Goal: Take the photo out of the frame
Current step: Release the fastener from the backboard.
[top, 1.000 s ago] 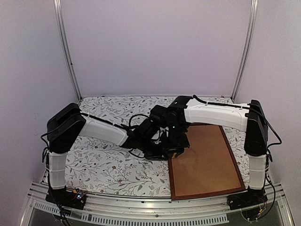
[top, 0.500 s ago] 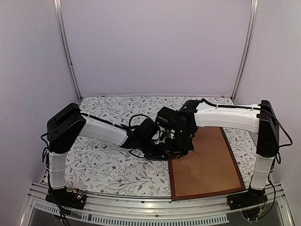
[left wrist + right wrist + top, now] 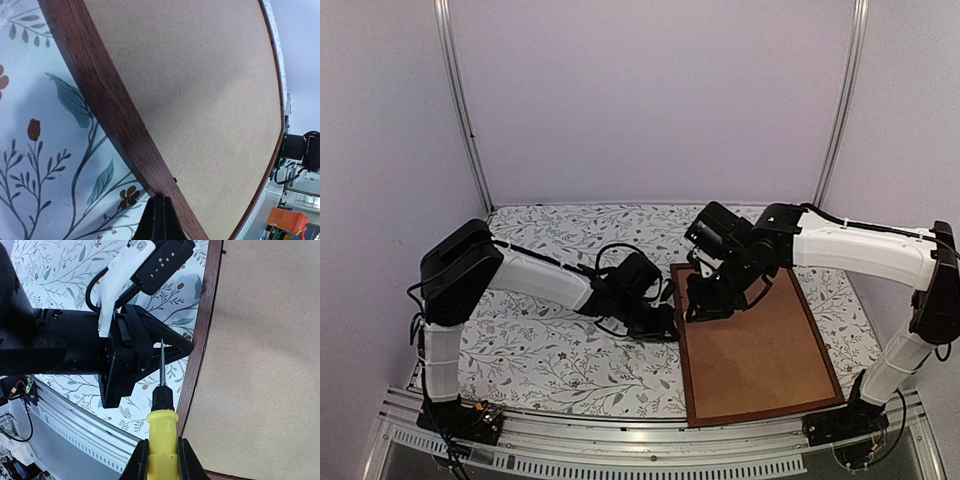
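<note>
Frame (image 3: 679, 345): face down on bench (image 3: 550, 350), backing board (image 3: 755, 340) uppermost; photo unseen, presumably beneath. Left claw (image 3: 159, 220): clenched, empty, tips at frame's left rail. Right claw (image 3: 160, 462): grasping yellow screwdriver (image 3: 162, 422). Slip its tip shallowly under board's edge and lever gently.

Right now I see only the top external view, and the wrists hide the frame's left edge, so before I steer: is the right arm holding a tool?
Observer: Yes. The right wrist view shows the right jaws shut on a yellow-handled screwdriver.
Operator: Where is its tip?
Observer: Off the frame, pointing over the left jaws just beside that edge.
Operator: And the left jaws?
Observer: Shut on nothing. The left wrist view shows their tips at the frame's outer side, above the floral tablecloth.
</note>
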### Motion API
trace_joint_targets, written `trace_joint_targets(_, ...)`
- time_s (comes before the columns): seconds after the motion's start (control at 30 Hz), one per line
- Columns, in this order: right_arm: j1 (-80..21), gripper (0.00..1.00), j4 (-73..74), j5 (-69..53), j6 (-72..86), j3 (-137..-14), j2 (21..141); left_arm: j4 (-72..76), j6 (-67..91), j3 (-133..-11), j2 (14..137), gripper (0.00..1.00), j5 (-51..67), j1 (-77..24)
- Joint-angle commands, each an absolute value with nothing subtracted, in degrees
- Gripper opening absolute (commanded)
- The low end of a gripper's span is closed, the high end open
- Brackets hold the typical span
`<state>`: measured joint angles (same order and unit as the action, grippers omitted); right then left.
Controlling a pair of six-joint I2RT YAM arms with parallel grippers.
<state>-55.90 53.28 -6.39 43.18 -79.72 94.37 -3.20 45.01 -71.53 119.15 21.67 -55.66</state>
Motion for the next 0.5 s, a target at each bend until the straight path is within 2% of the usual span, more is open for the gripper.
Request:
trace_joint_targets(0.0, -53.7, 0.00, 50.8, -7.7, 41.2, -76.9, 91.6, -10.2, 43.9, -71.5, 120.0, 0.00, 20.9, -56.8)
trace_joint_targets(0.33, -44.4, 0.00, 42.4, -13.1, 37.1, -67.9, 85.0, -17.2, 42.3, -77.0, 117.1, 0.07, 17.3, -56.2)
trace_joint_targets(0.47, -40.9, 0.00, 40.5, -14.2, 35.6, -65.4, 83.1, -21.0, 41.0, -81.0, 118.0, 0.18, 14.5, -55.6)
